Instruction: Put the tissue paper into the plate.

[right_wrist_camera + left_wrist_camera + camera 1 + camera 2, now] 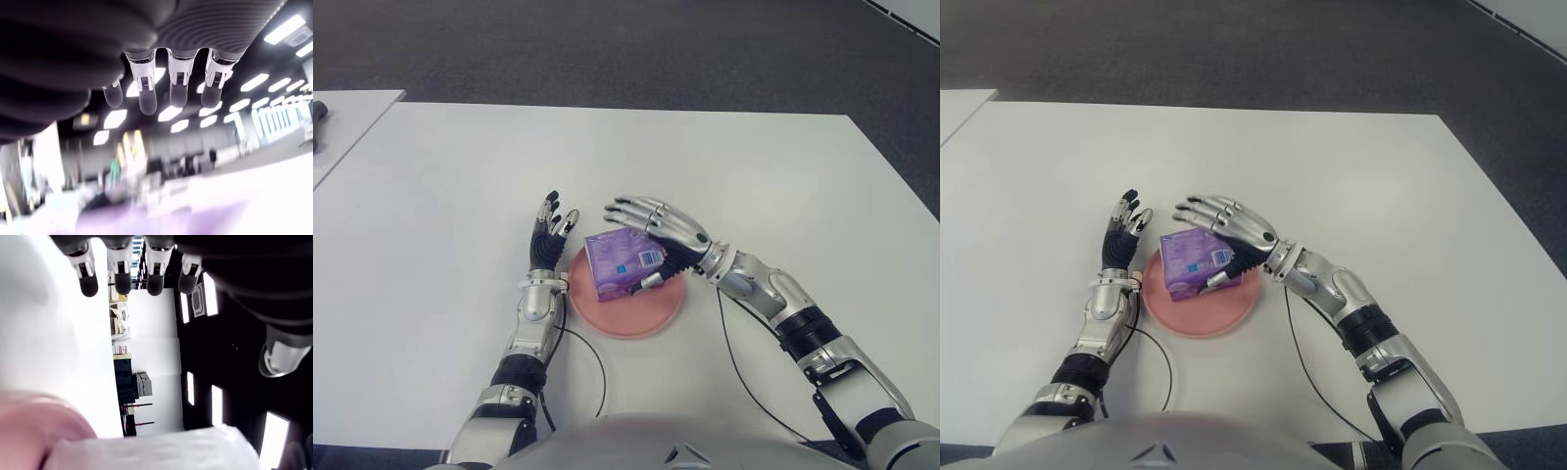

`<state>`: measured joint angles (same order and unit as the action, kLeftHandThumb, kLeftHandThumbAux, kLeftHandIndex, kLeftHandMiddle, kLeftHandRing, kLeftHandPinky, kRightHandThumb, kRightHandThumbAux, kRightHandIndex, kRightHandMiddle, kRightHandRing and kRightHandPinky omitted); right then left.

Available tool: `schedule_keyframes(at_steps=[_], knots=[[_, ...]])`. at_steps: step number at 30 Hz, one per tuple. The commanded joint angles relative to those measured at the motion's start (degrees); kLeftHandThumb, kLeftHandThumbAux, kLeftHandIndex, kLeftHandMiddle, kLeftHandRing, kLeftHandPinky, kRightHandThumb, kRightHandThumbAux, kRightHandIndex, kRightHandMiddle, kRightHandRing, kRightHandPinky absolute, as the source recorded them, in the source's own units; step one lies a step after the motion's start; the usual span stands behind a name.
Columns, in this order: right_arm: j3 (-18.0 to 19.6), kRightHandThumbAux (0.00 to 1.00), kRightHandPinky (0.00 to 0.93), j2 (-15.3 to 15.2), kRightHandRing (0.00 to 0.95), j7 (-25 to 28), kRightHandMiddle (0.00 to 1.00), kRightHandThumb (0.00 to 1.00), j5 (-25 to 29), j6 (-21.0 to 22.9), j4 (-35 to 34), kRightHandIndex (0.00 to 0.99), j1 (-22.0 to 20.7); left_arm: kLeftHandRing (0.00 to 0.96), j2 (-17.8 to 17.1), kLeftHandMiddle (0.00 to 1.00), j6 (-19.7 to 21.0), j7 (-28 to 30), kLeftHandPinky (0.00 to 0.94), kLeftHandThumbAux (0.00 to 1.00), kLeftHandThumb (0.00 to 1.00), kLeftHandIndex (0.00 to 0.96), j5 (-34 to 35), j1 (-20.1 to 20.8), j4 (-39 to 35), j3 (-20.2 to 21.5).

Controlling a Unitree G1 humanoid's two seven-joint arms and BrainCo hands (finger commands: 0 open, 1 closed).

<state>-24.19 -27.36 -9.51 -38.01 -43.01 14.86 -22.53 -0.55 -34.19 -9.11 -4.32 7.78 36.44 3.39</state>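
Note the purple tissue pack (624, 262) lying in your pink plate (646, 315) on the white table (754, 186). Right hand (656, 233) spread over it, left hand (551, 235) spread just left.

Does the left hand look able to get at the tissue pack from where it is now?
Probably yes. The left hand shows just left of the plate, fingers spread, nothing between it and the tissue pack. The right hand covers only the pack's far right side.
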Motion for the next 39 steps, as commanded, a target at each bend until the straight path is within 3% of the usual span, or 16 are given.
schedule_keyframes(at_steps=[1,6,13,16,20,24,28,34,39], knots=[[2.06,0.373,0.0,1.35,0.0,4.21,0.0,0.174,7.33,0.92,-0.52,0.0,1.77,0.0,-0.32,0.0,-0.18,1.08,0.0,0.433,0.0,0.0,0.53,-0.38,0.31,0.0],[6.17,0.353,0.0,1.03,0.0,9.88,0.0,0.193,17.17,3.18,-1.36,0.0,1.17,0.0,-0.43,0.0,-1.5,1.05,0.0,0.407,0.0,0.0,0.43,-0.22,0.95,-0.08],[9.85,0.349,0.0,1.66,0.0,13.82,0.0,0.197,21.04,5.8,-0.88,0.0,-0.48,0.0,-0.74,0.0,-3.38,2.05,0.0,0.394,0.0,0.0,1.21,0.27,2.05,0.11],[11.48,0.373,0.0,3.39,0.0,13.82,0.0,0.199,22.82,7.28,-1.3,0.0,-0.07,0.0,-0.86,0.0,-3.97,2.21,0.0,0.393,0.0,0.0,1.42,0.57,2.7,0.24],[14.47,0.427,0.0,6.79,0.0,12.47,0.0,0.202,26.72,8.1,0.22,0.0,-0.34,0.0,-1.01,0.0,-4.78,2.19,0.0,0.397,0.0,0.0,1.37,1.06,3.88,0.36],[17.49,0.482,0.0,8.68,0.0,11.09,0.0,0.183,28.86,5.36,5.78,0.0,-2.75,0.0,-0.93,0.0,-5.27,2.22,0.0,0.401,0.0,0.0,1.55,1.26,4.55,0.45],[21.57,0.536,0.0,10.79,0.0,10.59,0.0,0.141,33.53,6.8,8.8,0.0,-3.13,0.0,-0.89,0.0,-5.76,2.25,0.0,0.409,0.0,0.0,1.71,1.48,5.24,0.49],[25.32,0.57,0.0,17.19,0.0,11.05,0.0,0.087,42.21,9.49,8.63,0.001,-2.5,0.0,-0.96,0.0,-6.24,2.69,0.0,0.419,0.0,0.0,2.34,1.81,6.42,0.65],[26.13,0.584,0.0,23.92,0.0,10.13,0.022,0.058,44.66,6.31,12.64,0.03,0.77,0.0,-0.94,0.0,-7.11,2.69,0.0,0.428,0.0,0.0,2.56,2.13,7.41,0.79]])
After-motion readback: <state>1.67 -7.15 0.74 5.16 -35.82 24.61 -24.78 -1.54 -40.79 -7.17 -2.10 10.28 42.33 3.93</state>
